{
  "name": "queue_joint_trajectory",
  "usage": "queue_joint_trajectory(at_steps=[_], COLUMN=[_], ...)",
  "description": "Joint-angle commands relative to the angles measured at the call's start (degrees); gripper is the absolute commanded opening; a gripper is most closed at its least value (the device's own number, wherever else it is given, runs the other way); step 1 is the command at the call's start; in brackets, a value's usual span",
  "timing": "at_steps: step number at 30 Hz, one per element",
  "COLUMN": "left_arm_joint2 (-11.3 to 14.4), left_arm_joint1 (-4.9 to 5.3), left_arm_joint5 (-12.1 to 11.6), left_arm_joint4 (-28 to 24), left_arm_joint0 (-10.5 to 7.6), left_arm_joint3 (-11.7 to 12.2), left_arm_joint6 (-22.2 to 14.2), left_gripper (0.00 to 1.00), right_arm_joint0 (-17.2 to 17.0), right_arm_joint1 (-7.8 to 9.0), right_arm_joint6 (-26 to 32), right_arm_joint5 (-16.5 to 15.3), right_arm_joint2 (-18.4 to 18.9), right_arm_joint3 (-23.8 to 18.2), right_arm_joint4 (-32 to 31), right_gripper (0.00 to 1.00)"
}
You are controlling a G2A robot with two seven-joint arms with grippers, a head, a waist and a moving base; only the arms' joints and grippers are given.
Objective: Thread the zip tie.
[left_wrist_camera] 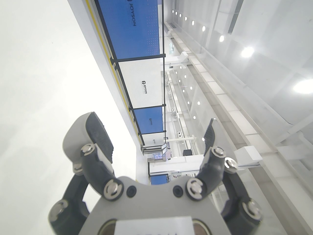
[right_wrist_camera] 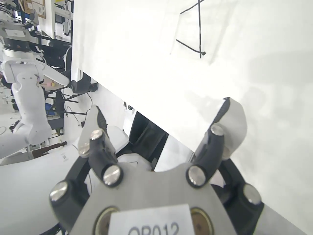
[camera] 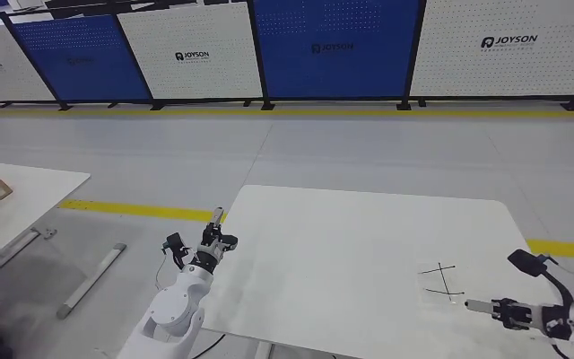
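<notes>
— Where are the zip ties?

— I've got three black zip ties [right_wrist_camera: 200, 25] lying on the white table [camera: 359, 233], near its front right corner. One lies across another, and one end of it meets an end of the third.

— And your right hand?

— My right hand [right_wrist_camera: 162, 108] hovers at the table's near edge, close to the ties but not touching them. Its fingers are spread apart with nothing between them. One fingertip is over the tabletop and the other is past the edge.

— The left?

— My left hand [left_wrist_camera: 154, 125] is at the table's left edge, well apart from the ties. It points toward the blue and white panels [camera: 332, 45] across the floor. Its fingers are apart too, gripping nothing.
</notes>
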Motion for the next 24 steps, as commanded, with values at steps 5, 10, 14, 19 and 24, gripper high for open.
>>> queue_joint_trajectory(at_steps=[5, 10, 14, 19, 24], left_arm_joint2=[0.00, 0.00, 0.00, 0.00, 0.00], left_arm_joint1=[0.00, 0.00, 0.00, 0.00, 0.00], left_arm_joint5=[0.00, 0.00, 0.00, 0.00, 0.00], left_arm_joint4=[0.00, 0.00, 0.00, 0.00, 0.00], left_arm_joint0=[0.00, 0.00, 0.00, 0.00, 0.00], left_arm_joint3=[0.00, 0.00, 0.00, 0.00, 0.00], left_arm_joint6=[0.00, 0.00, 0.00, 0.00, 0.00], left_gripper=[1.00, 1.00, 1.00, 1.00, 1.00], right_arm_joint0=[0.01, 0.95, 4.58, 11.72, 18.65], right_arm_joint1=[0.00, 0.63, 2.87, 5.25, 5.51], right_arm_joint6=[0.00, 0.00, 0.00, 0.00, 0.00], right_arm_joint5=[0.00, 2.59, 8.39, 15.56, 18.13], right_arm_joint2=[-0.01, -2.49, -7.00, -13.19, -19.16], right_arm_joint3=[0.00, 0.92, 1.77, 6.89, 12.08], right_arm_joint4=[0.02, 2.69, 1.98, 2.89, 2.67], right_gripper=[1.00, 1.00, 1.00, 1.00, 1.00])
